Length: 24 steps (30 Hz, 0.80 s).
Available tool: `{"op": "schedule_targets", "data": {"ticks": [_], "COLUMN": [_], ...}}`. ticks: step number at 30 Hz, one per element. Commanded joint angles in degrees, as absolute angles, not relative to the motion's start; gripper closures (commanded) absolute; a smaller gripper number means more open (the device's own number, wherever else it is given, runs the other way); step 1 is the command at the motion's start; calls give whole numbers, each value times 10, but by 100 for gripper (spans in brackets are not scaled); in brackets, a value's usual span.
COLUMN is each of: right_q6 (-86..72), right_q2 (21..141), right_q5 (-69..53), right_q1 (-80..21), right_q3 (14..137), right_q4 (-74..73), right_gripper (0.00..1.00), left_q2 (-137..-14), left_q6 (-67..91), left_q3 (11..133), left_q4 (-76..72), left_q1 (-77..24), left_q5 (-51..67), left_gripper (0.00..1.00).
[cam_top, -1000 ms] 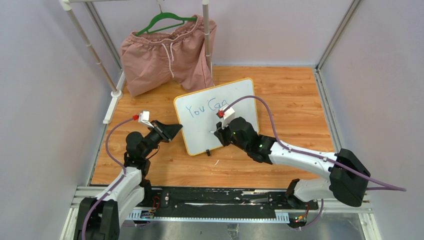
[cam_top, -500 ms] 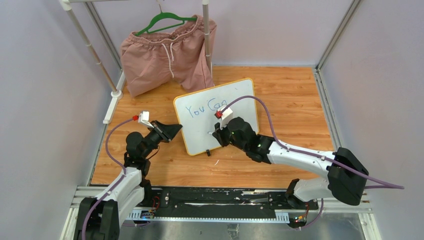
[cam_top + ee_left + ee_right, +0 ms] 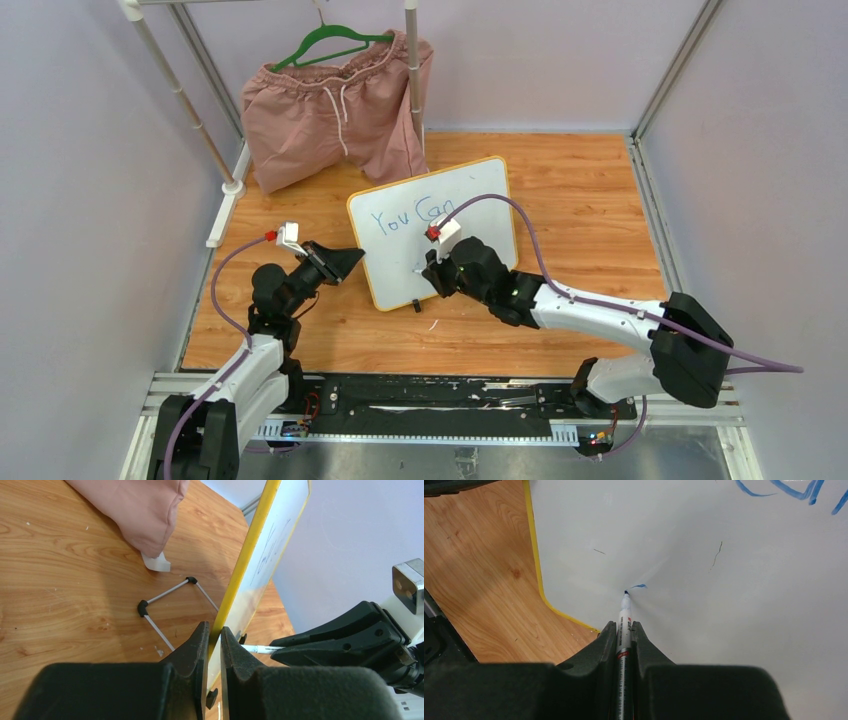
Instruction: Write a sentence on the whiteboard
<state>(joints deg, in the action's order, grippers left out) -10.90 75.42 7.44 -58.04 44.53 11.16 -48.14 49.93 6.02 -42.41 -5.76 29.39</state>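
Pushing too hard with the marker (image 3: 625,611), which the right gripper (image 3: 624,626) pinches between its jaws at the lower left of the whiteboard (image 3: 396,258) in the frame centre, could shift it and spoil the sentence (image 3: 412,214), as only the left gripper (image 3: 214,628) clamps its yellow edge.

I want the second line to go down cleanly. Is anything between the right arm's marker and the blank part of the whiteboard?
Nothing visible. The marker tip sits at the whiteboard beside a blue stroke; bare white surrounds it. The left gripper clamps the yellow frame, off to the side.
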Motion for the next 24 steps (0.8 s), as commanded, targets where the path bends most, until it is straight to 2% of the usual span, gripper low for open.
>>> {"op": "schedule_targets", "data": {"ticks": [1,24], "right_q6": [-109,-94], "right_q2": [755,730], "right_q5": [83,121], "right_q1": [-589,-569], "right_q3": [448,465], "right_q4": [104,75], "right_gripper": [100,100], "left_q2": [-473,-465], "left_q6": [507,510], "left_q3": [59,56], "left_q4": [-453,-453], "left_q1": [-59,-59], "left_q5": [300,302], "left_gripper": [100,100]}}
